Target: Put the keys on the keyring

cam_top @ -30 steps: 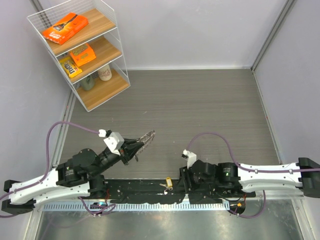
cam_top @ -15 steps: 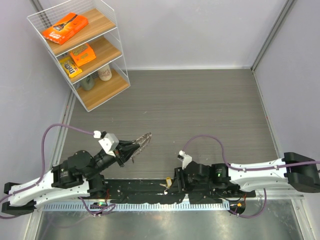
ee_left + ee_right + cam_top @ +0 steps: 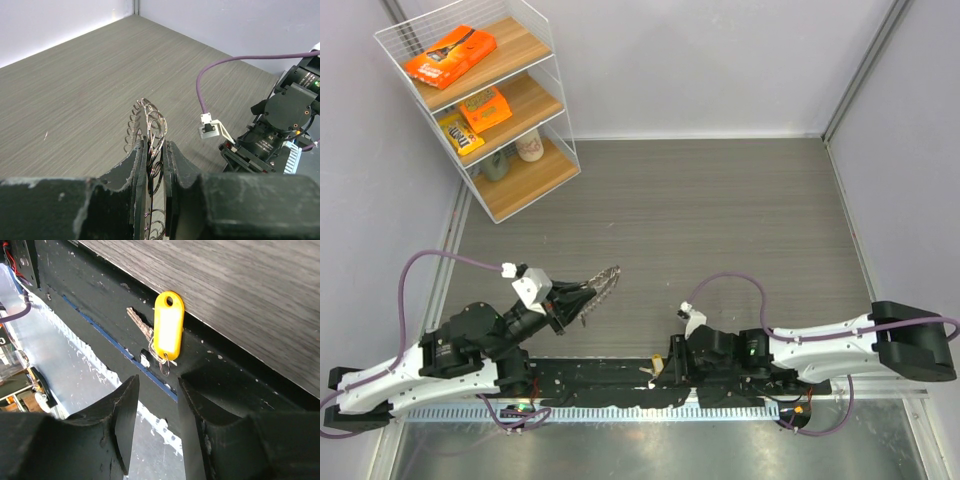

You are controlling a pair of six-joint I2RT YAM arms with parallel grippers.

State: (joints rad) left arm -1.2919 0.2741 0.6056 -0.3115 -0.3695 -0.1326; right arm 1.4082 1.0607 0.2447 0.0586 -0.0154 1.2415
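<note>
My left gripper (image 3: 584,298) is clamped on the keyring (image 3: 606,278), with its jaws nearly together. From the left wrist I see the fingers (image 3: 136,165) pinching one side of the loop. The rest of it sticks out past the tips and curls upward. It hangs over the near-left part of the table (image 3: 720,220), a little in from the near edge. As far as I can tell it is off the surface.

My right gripper (image 3: 157,384) is low over the black plate (image 3: 100,305) that runs along the table's near edge. It stands about half open with nothing between its fingers.

The keys (image 3: 168,332) lie flat on that plate, just beyond the fingertips and right against the strip where plate meets wood. One is yellow with a hole in its far end. A dull metal blade (image 3: 139,321) pokes out from its left side, touching it. A small wire ring (image 3: 164,365) sits at the yellow one's near end.

From the top view the keys are about midway between the two arm bases, well apart from the keyring.
</note>
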